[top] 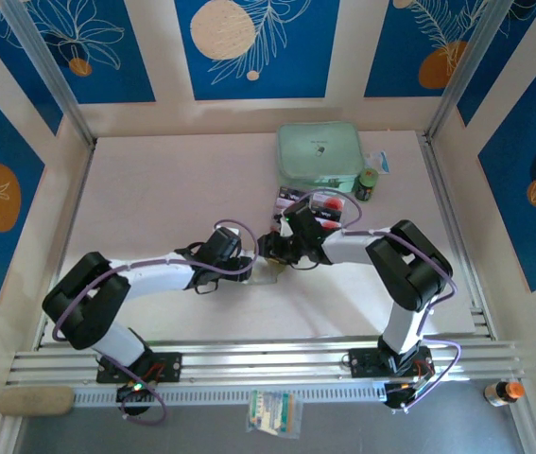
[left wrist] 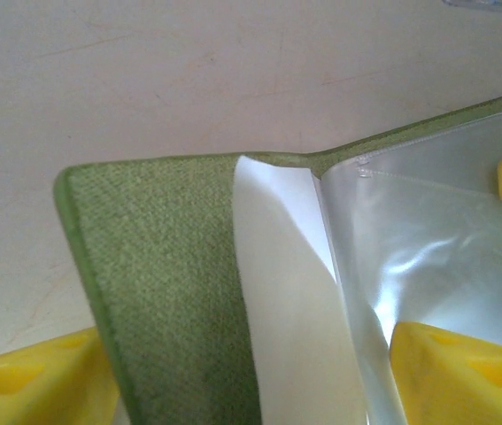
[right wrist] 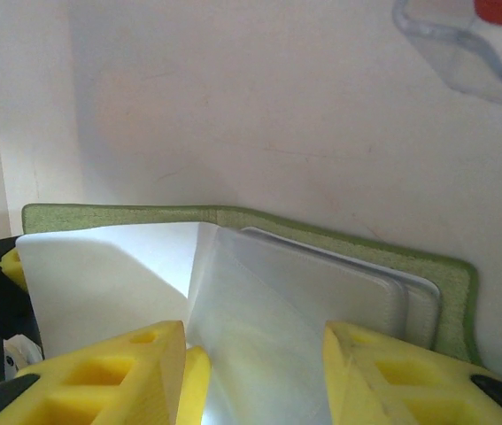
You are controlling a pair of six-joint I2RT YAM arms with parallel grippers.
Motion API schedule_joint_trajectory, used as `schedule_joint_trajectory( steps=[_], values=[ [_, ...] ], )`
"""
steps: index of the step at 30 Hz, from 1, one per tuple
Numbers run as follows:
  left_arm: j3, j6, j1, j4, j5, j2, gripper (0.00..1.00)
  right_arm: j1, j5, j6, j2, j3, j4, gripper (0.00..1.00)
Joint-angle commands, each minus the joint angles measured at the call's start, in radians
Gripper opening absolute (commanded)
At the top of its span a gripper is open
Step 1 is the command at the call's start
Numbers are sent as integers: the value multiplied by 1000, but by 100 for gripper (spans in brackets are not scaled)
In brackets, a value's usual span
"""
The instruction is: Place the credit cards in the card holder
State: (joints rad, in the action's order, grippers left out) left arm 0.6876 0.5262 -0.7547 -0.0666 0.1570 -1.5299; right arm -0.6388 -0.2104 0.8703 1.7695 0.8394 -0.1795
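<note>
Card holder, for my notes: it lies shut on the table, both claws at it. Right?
Not shut: the card holder lies open on the table, left claw and right claw at it, as the left wrist view shows.

Arms folded inward; left pincer, right pincer both parted, tips close.

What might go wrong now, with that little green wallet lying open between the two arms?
1. The card holder looks only loosely propped open; its white leaf may flop shut over the clear sleeves.
2. The right tool stands open over a sleeve, so what looks like a pale card in it might slide out.
</note>
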Motion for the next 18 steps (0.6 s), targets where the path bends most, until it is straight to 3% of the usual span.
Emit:
schedule_joint_trajectory(
  steps=[1, 13, 18],
  values=[
    [-17, 7, 3, -8, -1, 23, 78, 4, -5, 26, -39, -27, -9, 45],
    [-26, 15, 4, -2, 10, 36, 77, -11, -23, 75, -60, -56, -29, 46],
    [-34, 18, 4, 4, 16, 42, 70, -21, -29, 87, -61, -59, -31, 49]
  ],
)
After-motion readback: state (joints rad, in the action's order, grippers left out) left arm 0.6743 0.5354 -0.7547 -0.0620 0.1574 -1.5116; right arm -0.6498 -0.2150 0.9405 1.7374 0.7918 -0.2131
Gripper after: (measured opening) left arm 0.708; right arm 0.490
